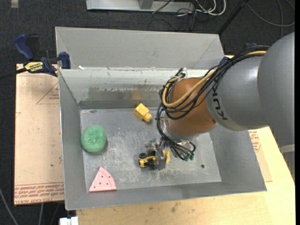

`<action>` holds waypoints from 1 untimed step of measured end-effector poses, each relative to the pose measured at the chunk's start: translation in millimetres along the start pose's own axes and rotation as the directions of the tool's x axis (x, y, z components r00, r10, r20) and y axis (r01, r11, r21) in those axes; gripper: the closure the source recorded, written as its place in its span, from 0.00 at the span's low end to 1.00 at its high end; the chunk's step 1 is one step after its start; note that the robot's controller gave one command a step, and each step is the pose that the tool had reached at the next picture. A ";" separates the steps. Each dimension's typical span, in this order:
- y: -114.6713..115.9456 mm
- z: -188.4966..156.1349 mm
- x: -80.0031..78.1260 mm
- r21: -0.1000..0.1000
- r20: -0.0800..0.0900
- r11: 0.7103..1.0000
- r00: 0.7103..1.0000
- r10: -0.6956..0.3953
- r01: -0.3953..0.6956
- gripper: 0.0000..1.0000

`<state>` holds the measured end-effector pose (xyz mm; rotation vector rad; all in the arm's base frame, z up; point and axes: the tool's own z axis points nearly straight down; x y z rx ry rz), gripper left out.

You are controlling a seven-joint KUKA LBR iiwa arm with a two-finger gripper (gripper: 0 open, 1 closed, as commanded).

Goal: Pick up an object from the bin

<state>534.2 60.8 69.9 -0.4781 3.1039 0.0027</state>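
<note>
Gripper [161, 150] is hanging low over the middle of the bin [70, 125] floor, right at a small yellow-and-black toy [148, 161]. Can't tell whether it's clenched or released. Yellow block [143, 112] is lying behind it.

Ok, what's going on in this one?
The arm reaches in from the right, with its gripper low over the floor of the grey bin, right beside a small yellow and black toy vehicle in the front middle. Whether it has hold of the toy cannot be told. A yellow block near the back, a green round lump at the left and a pink wedge in front lie apart from it.
</note>
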 end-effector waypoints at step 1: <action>-0.8 -176.6 -25.7 0.003 0.009 1.000 1.000 -0.023 0.023 1.00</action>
